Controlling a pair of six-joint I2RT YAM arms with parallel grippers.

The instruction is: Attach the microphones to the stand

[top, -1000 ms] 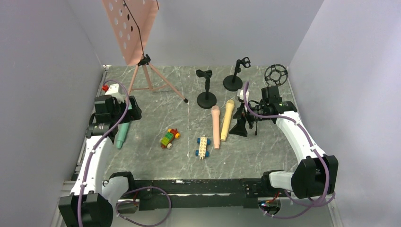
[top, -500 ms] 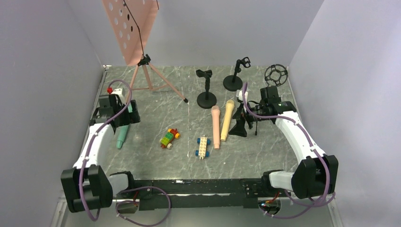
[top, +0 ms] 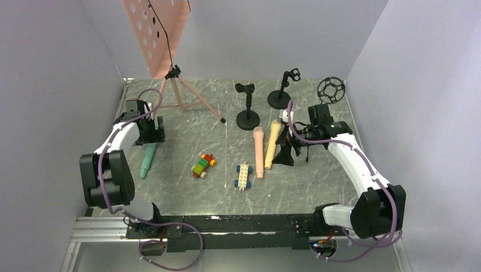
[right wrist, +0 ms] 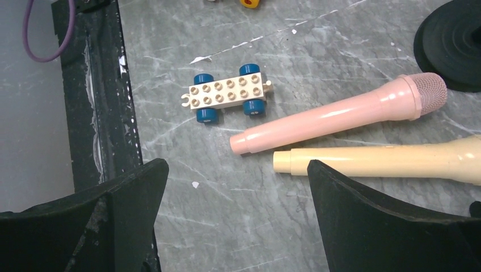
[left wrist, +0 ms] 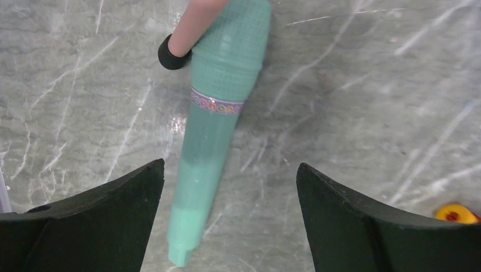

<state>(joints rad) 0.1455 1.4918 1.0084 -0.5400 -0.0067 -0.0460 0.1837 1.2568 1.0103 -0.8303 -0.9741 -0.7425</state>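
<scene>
A mint green microphone [top: 146, 161] lies at the table's left, its head next to a foot of the pink tripod [left wrist: 173, 52]. My left gripper [top: 148, 131] hangs over it, open. In the left wrist view the green microphone's handle [left wrist: 210, 147] lies between the fingers, nearer the left one and touching neither. The salmon pink microphone [top: 258, 152] and the pale yellow microphone [top: 273, 144] lie side by side mid-table. My right gripper [top: 285, 150] stands open just right of them, holding nothing. Two black stands [top: 248, 105] [top: 282, 90] rise behind them.
A pink music stand [top: 156, 34] on a tripod is at the back left. A black ring mount [top: 330, 89] is at the back right. A coloured brick car [top: 203, 165] and a white brick car [top: 243, 176] sit near the middle. Grey walls close three sides.
My left arm has reached down and its gripper now sits lower over the green microphone's head end. My right gripper has edged slightly left toward the yellow microphone.
</scene>
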